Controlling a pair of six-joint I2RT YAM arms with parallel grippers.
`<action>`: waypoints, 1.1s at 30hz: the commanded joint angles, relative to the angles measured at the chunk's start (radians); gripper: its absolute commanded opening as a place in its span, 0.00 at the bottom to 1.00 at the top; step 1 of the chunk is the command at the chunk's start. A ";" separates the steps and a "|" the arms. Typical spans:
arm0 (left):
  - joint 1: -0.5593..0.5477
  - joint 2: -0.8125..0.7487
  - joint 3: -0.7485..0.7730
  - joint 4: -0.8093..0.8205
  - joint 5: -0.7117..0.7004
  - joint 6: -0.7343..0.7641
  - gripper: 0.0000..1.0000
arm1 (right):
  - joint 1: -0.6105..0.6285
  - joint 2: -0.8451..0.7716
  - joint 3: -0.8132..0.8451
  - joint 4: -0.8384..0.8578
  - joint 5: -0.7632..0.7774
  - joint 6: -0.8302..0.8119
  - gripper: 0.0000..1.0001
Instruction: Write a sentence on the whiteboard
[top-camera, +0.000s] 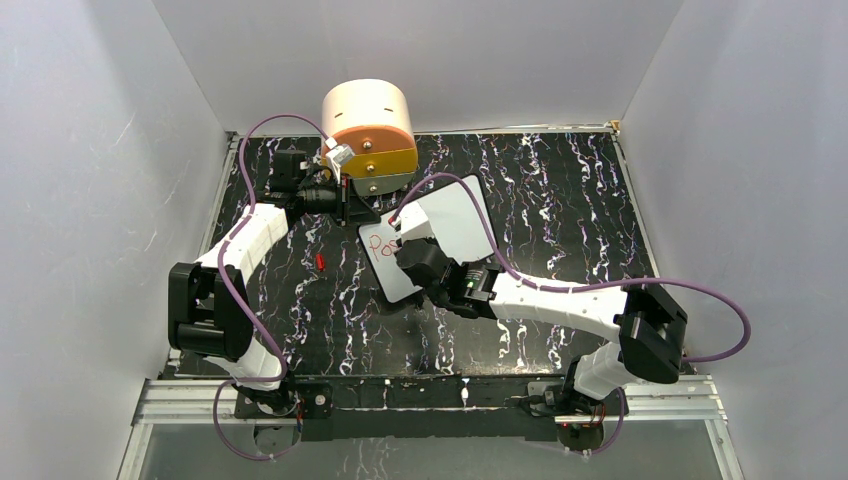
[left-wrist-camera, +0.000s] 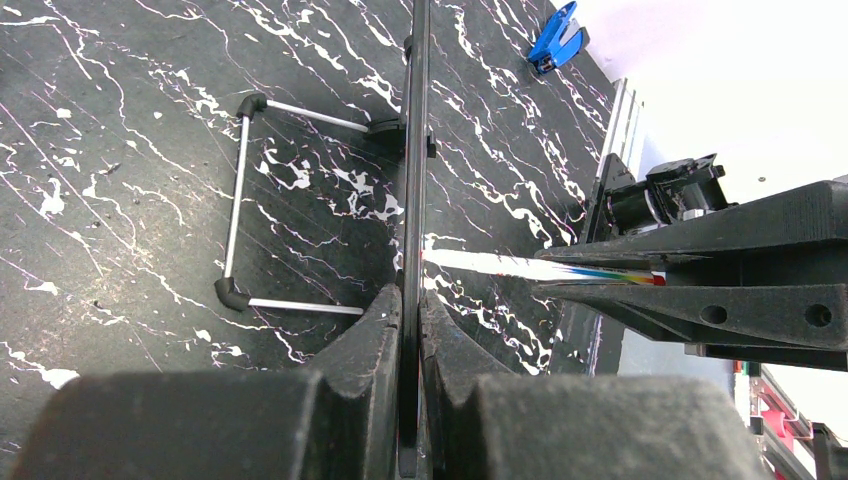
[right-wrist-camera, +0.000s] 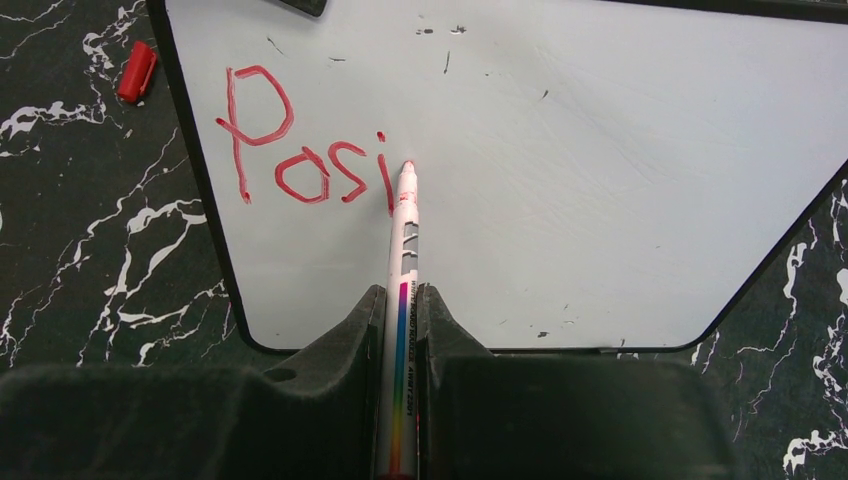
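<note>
The whiteboard (right-wrist-camera: 600, 180) is white with a thin black rim and stands propped up in the middle of the table (top-camera: 455, 220). On it stands red lettering reading "Posi" (right-wrist-camera: 300, 165), the start of the sentence. My right gripper (right-wrist-camera: 402, 295) is shut on a white marker with a rainbow stripe (right-wrist-camera: 403, 250). The marker's red tip (right-wrist-camera: 407, 168) rests on the board just right of the "i". My left gripper (left-wrist-camera: 412, 295) is shut on the board's rim, which shows edge-on (left-wrist-camera: 415, 150) in the left wrist view. From above, this gripper (top-camera: 358, 212) sits at the board's far left edge.
A red marker cap (top-camera: 320, 262) lies on the black marbled table left of the board. A round orange-fronted drawer unit (top-camera: 368, 130) stands at the back. A wire stand (left-wrist-camera: 240, 200) sits behind the board, and a blue clip (left-wrist-camera: 555, 38) lies farther off.
</note>
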 joint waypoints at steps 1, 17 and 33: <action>-0.008 0.015 -0.022 -0.054 -0.056 0.022 0.00 | -0.007 -0.019 -0.001 0.070 -0.004 -0.016 0.00; -0.008 0.015 -0.020 -0.053 -0.055 0.022 0.00 | -0.022 -0.012 0.002 0.010 0.061 0.013 0.00; -0.008 0.018 -0.020 -0.055 -0.059 0.022 0.00 | -0.024 -0.069 -0.023 0.054 0.017 -0.010 0.00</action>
